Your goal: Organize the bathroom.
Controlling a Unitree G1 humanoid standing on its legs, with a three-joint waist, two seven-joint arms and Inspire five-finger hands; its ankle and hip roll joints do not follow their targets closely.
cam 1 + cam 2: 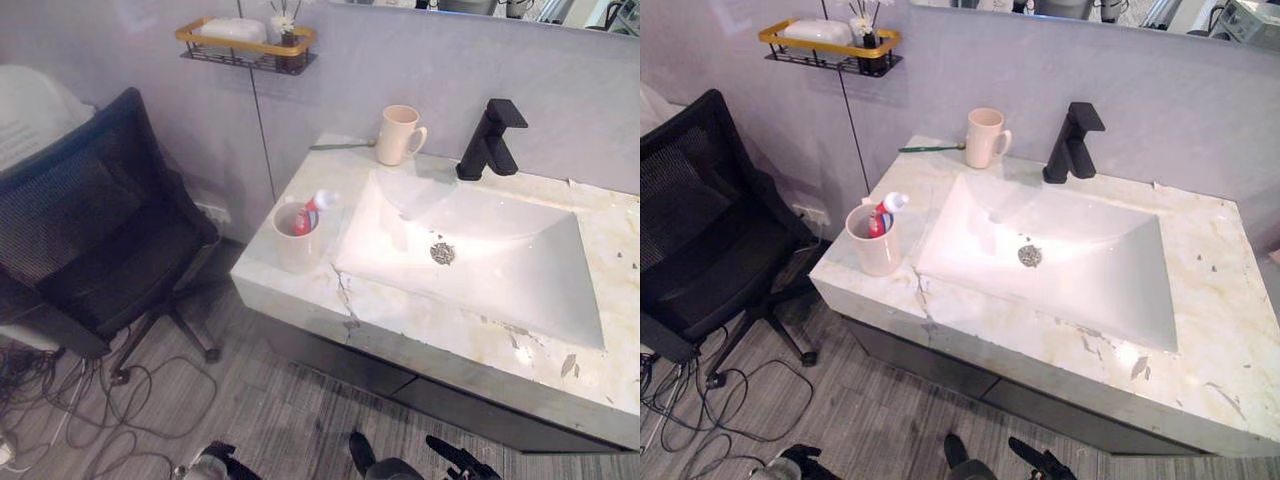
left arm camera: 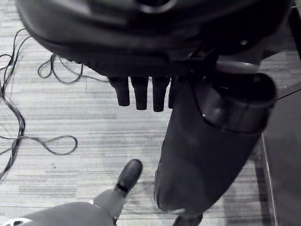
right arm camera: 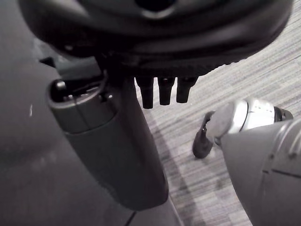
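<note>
left hand (image 2: 141,92): fingers (image 2: 123,90) straight, side by side in a row, thumb out to one side, holding nothing; hangs over grey striped floor (image 2: 94,132). right hand (image 3: 162,89): fingers (image 3: 165,92) straight and together, thumb apart, empty; same floor below it.

landmark: white sink basin (image 1: 480,255), set in a marble-look vanity counter (image 1: 300,290).

counts:
- cups: two. one cream mug (image 1: 398,134) with handle, behind the basin's far-left corner, beside the wall; contents cannot be told. one pale handleless cup (image 1: 296,238) just left of the basin, near the counter's front-left corner.
- tubes: one toothpaste tube (image 1: 312,212), red and white, standing tilted in the handleless cup, cap end up.
- toothbrushes: one green toothbrush (image 1: 930,148), lying flat on the counter left of the mug, behind the basin, its tip near or touching the mug.
- faucets: one matte black faucet (image 1: 492,140), behind the basin, right of the mug.
- drains: one round drain (image 1: 442,253), mid-basin.
- wall racks: one wire shelf with yellow rim (image 1: 246,46), on the wall up and left of the basin; holds a white oblong item (image 1: 232,28) and a small dark holder with sprigs (image 1: 287,30).
- chairs: one black mesh office chair (image 1: 95,230), on the floor left of the counter.
</note>
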